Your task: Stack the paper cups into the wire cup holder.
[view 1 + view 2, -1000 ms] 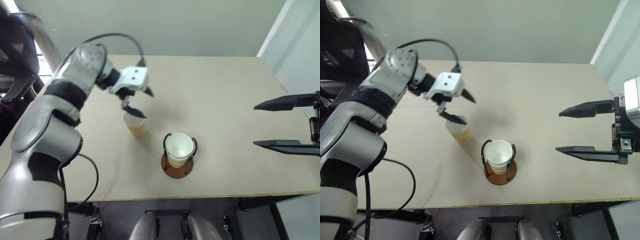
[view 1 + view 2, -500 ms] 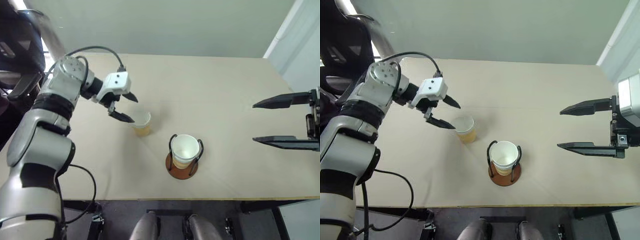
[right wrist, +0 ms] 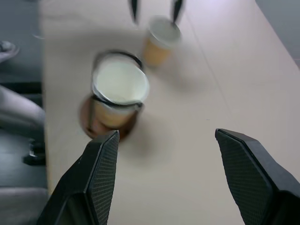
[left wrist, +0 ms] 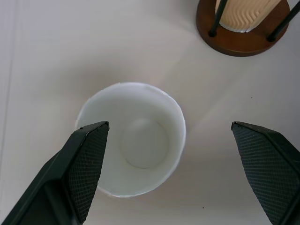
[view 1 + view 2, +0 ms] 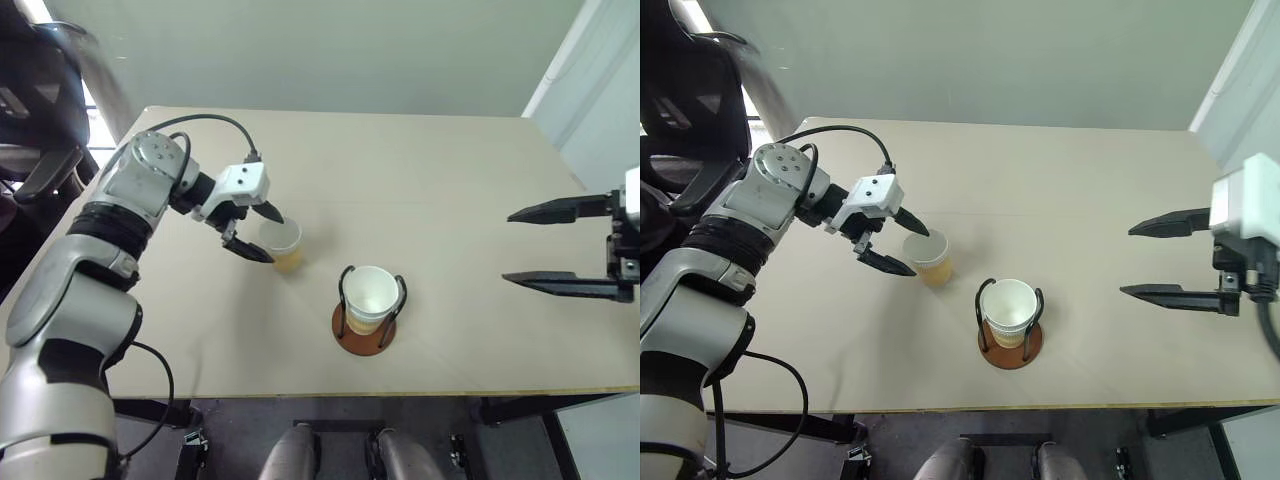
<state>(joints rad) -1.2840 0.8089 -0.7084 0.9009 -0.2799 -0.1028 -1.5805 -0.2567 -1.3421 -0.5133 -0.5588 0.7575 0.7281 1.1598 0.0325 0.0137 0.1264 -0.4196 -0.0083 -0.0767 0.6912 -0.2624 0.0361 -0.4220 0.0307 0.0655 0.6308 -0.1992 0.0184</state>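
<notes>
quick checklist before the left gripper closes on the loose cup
1. Left gripper open: ok.
2. Loose paper cup upright on the table: ok.
3. Cup between the fingers: not yet, and off-centre, rim close to one finger.
4. Fingers low enough around the cup wall: not yet.
5. Wire cup holder upright with stacked cups inside, room on top: ok.
6. Right gripper open, clear of the holder: ok.

I see bare table [image 5: 450, 170] across the upper and right frame. At centre, the loose paper cup [image 5: 282, 245] and the wire cup holder [image 5: 365, 318] stand close together, a narrow gap between.
</notes>
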